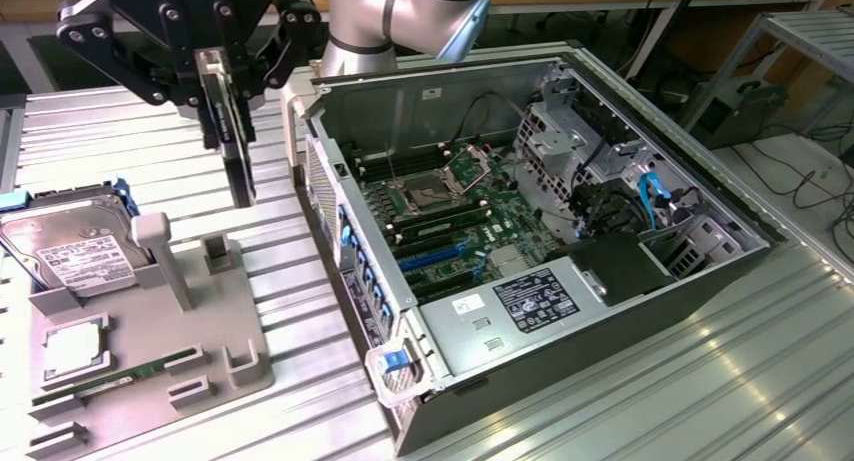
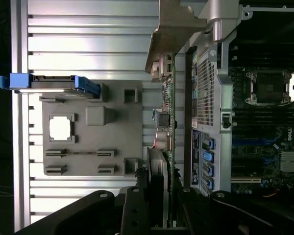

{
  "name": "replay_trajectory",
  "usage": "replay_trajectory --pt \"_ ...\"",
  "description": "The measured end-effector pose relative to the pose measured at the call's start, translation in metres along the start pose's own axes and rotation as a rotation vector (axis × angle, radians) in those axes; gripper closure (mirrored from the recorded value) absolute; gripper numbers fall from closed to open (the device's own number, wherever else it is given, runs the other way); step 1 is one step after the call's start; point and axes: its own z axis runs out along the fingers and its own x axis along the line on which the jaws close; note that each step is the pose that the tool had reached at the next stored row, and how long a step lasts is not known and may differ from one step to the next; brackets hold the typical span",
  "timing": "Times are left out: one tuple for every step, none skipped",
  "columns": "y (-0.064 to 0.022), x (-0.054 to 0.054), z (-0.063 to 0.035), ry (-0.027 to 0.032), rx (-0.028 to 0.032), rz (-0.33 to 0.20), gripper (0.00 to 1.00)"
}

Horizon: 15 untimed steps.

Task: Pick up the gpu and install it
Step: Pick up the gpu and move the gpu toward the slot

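Exterior view, step: looks like the carry stage to me. The gpu (image 1: 238,151), a thin green circuit card with a black fan, is up off the grey plastic parts tray (image 1: 200,321) and not in the case yet.
Carry tip: imo keep it hanging plumb and clear of the open grey metal computer case's (image 1: 400,81) rim.
gpu spot: in the air, about 9 o'clock of the case, apart from it.
Gripper: the black gripper (image 1: 214,76) is pinched narrow on the card's upper edge.
Arm pose: the silver arm (image 1: 400,21) is at 12 o'clock, wrist pointing straight down.
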Motion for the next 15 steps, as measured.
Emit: replay_trajectory --pt "0.0 -0.001 0.0001 -0.0001 -0.0001 0.0 0.73" --pt "0.0 -0.002 0.0001 -0.0001 -0.0001 0.0 0.73" --pt "-0.0001 -0.002 0.0001 -0.0001 -0.0001 0.0 0.73" --pt "-0.0001 -0.003 0.0001 -0.0001 0.0 0.0 0.73" --pt "-0.0001 -0.003 0.0001 -0.0001 0.0 0.0 0.73" --pt "-0.0001 -0.004 0.0002 -0.0001 -0.0001 0.0 0.73" --pt "-0.0001 -0.005 0.0001 0.0 0.0 0.0 0.73" --pt "-0.0001 -0.006 0.0002 -0.0001 0.0 0.0 0.73" --pt "-0.0001 -0.006 0.0002 -0.0001 -0.0001 0.0 0.73" --pt "-0.0001 -0.007 0.0002 -0.0001 0.0 0.0 0.73" --pt "-0.0001 -0.008 0.0002 -0.0001 0.0 0.0 0.73" --pt "-0.0001 -0.009 0.0002 0.0 0.0 0.0 0.73" --pt "-0.0001 -0.01 0.0003 -0.0001 -0.0001 0.0 0.73" --pt "-0.0001 -0.01 0.0002 0.0 0.0 0.0 0.73" --pt "-0.0001 -0.011 0.0003 -0.0001 -0.0001 0.0 0.73"
